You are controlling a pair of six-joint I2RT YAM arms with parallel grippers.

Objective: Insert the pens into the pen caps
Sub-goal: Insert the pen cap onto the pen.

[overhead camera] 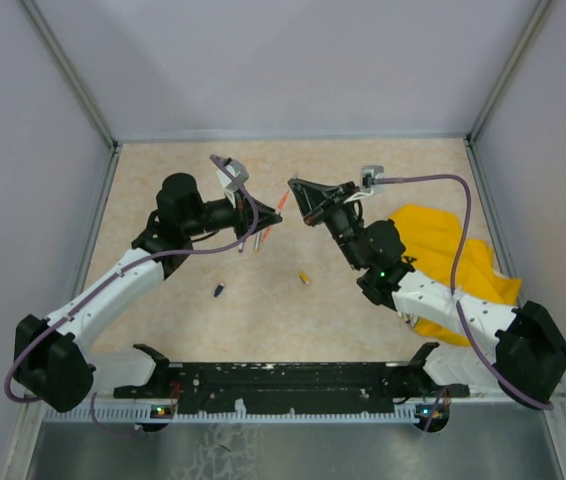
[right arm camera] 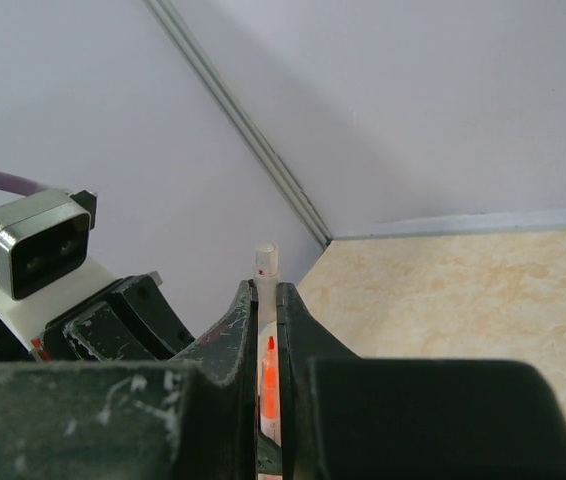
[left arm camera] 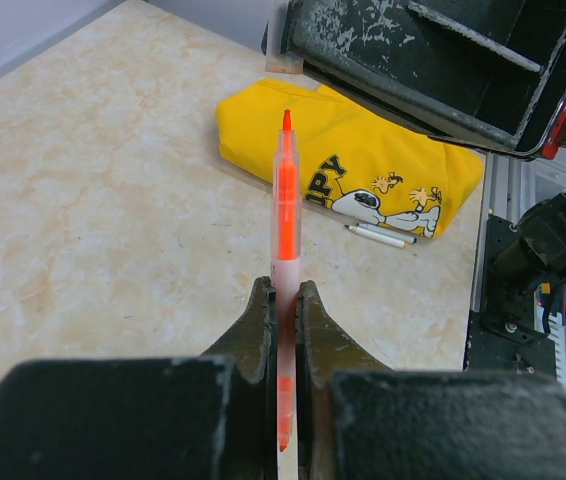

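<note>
Two sets of fingers meet in the air above the middle of the bench [overhead camera: 163,170]. The left fingers [left arm camera: 255,335] are clamped near the middle of the orange pen [left arm camera: 285,200], which lies across them and sticks out on both sides. The right fingers [right arm camera: 298,335] are closed on a short pale cap [right arm camera: 265,262]. I judge it to be this pen's cap; its end pokes out past the fingertips.

In the left wrist view the pen tip points toward the right fingers and stops short of them, near but apart. The pen's long axis looks roughly lined up with the cap, though I cannot tell whether the cap's open mouth faces the tip. The coming move turns on that: a straight push along the pen's axis, with both arms about equally close.

Below, a dark blue cap [overhead camera: 219,291] and a yellow cap [overhead camera: 304,277] lie loose on the bench. Two white pens [left arm camera: 383,235] rest by the edge of the yellow cloth [left arm camera: 363,160]. The walls [overhead camera: 283,60] stand well back.
</note>
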